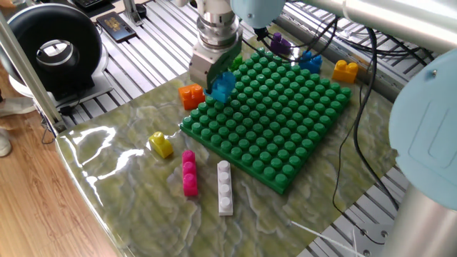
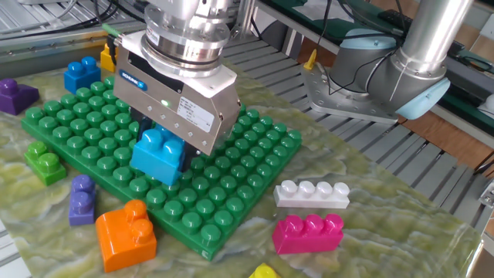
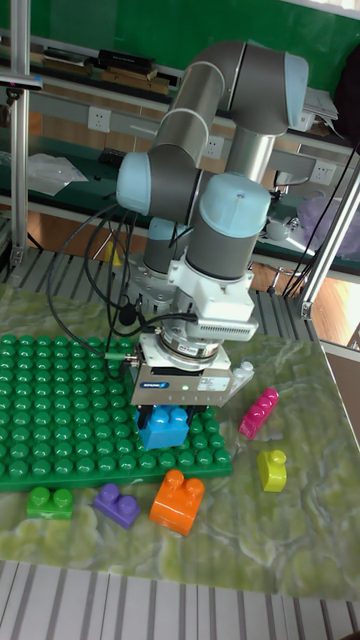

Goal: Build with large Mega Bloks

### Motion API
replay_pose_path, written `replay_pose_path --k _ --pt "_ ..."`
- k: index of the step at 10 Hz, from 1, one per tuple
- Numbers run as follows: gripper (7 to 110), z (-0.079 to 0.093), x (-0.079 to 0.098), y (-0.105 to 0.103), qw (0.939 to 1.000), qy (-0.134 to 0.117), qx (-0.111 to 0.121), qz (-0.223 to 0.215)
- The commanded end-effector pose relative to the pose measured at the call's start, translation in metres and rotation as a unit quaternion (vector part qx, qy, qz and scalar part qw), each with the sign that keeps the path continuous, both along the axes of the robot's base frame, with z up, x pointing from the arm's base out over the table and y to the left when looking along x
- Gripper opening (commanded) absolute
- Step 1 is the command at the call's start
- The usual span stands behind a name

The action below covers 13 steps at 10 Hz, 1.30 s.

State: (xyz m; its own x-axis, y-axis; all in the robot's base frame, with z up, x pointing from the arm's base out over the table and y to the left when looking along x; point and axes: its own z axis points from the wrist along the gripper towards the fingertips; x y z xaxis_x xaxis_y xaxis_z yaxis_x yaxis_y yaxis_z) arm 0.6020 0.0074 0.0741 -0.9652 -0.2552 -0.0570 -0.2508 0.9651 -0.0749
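Observation:
My gripper is shut on a light blue Mega Blok, held low over the green studded baseplate near its edge. I cannot tell whether the brick touches the studs. In the tall fixed view the same brick sits over the plate's front rows under the gripper. Loose on the cloth lie an orange brick, a purple brick, a white brick, a pink brick and a yellow brick.
A small green brick lies beside the plate. Behind the plate sit a blue brick, another purple one and a yellow-orange one. Cables run behind the plate, and a black round device stands at the far left.

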Motion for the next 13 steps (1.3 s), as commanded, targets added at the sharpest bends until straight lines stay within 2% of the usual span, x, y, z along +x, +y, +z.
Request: replay_pose_path --k 1,6,9,12,13 --pt "7 -0.008 -0.016 -0.003 0.9998 0.004 0.017 -0.005" --pt "7 -0.01 -0.026 -0.002 0.9997 0.005 0.023 -0.012" --pt "7 -0.017 -0.031 -0.013 0.9998 -0.002 0.016 -0.015" --pt "7 -0.021 -0.036 -0.006 0.9993 0.006 0.024 -0.029" --pt "7 -0.022 -0.039 -0.001 0.9987 0.008 0.036 -0.037"
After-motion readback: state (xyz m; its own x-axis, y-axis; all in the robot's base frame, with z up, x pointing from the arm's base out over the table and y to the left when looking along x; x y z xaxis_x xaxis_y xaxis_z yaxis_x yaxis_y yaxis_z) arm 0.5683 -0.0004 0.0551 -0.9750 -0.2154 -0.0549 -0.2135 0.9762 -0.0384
